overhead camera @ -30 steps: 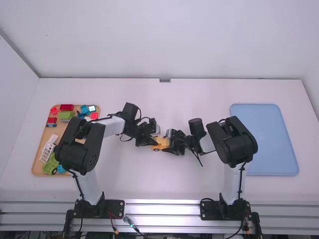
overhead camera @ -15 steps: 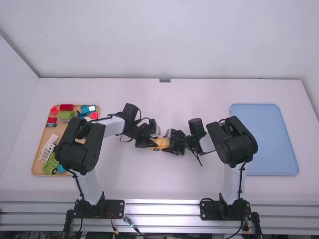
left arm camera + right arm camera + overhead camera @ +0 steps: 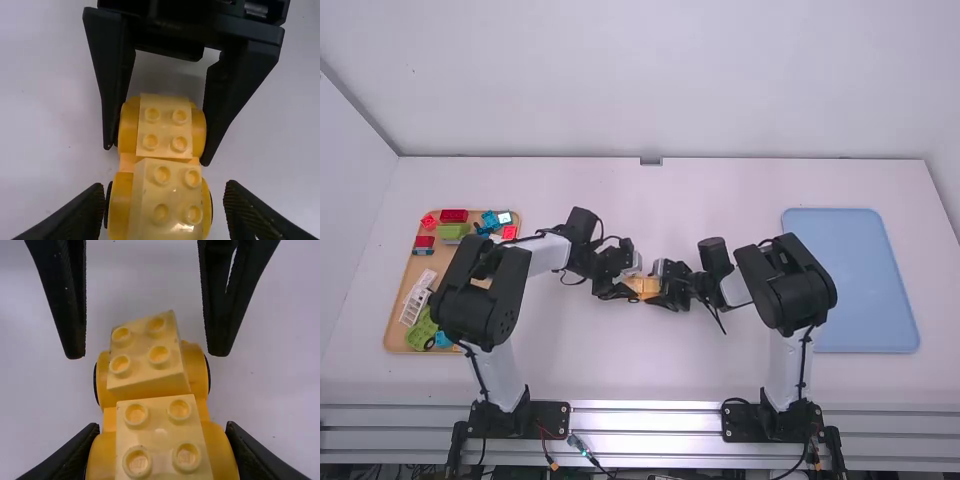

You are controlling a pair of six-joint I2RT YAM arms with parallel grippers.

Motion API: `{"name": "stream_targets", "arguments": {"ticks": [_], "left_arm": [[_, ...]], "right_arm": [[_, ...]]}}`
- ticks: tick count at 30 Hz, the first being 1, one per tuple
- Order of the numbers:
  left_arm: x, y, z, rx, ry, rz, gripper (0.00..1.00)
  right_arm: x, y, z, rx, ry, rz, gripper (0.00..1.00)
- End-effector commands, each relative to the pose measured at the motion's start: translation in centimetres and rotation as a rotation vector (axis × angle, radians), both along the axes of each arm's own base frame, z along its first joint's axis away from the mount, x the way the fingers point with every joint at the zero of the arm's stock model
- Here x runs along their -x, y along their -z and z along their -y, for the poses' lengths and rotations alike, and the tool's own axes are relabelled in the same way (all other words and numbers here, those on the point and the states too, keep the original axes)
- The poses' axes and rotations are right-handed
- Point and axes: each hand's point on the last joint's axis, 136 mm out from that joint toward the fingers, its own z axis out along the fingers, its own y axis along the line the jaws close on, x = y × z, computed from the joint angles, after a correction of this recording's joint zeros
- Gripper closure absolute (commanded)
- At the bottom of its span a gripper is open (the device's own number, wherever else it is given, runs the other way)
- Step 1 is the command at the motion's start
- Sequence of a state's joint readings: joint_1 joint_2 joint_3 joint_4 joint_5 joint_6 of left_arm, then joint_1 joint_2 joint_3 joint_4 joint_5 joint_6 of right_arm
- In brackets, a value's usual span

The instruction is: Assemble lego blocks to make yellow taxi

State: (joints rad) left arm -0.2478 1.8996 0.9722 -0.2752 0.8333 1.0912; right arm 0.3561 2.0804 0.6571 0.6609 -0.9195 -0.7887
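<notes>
While the right pincer [image 3: 156, 155] grips the yellow car [image 3: 176, 220], the left pincer [image 3: 146, 355] gapes, fingers flanking its lengthwise opposite end.

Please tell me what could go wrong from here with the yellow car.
The block between the left gripper's open fingers sits askew to the other block, so it may not be fully pressed on and could come loose.
Only the right gripper clamps the car, at one end; a push on the far end might twist it in the grip.
</notes>
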Motion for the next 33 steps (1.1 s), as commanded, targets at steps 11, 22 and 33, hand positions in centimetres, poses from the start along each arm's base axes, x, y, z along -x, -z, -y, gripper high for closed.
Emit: {"name": "stream_targets", "arguments": {"ticks": [11,22,33], "left_arm": [[1.2,0.0,0.2,0.014,0.031,-0.001,0.58],[1.0,-0.1,0.3,0.02,0.031,0.009,0.43],[-0.2,-3.9,1.0,0.089,0.022,0.083,0.37]], "right_arm": [[-0.3,0.9,0.4,0.029,0.024,-0.016,0.59],[-0.3,0.9,0.4,0.03,0.024,-0.015,0.58],[-0.2,0.9,0.3,0.029,0.025,-0.019,0.58]]}}
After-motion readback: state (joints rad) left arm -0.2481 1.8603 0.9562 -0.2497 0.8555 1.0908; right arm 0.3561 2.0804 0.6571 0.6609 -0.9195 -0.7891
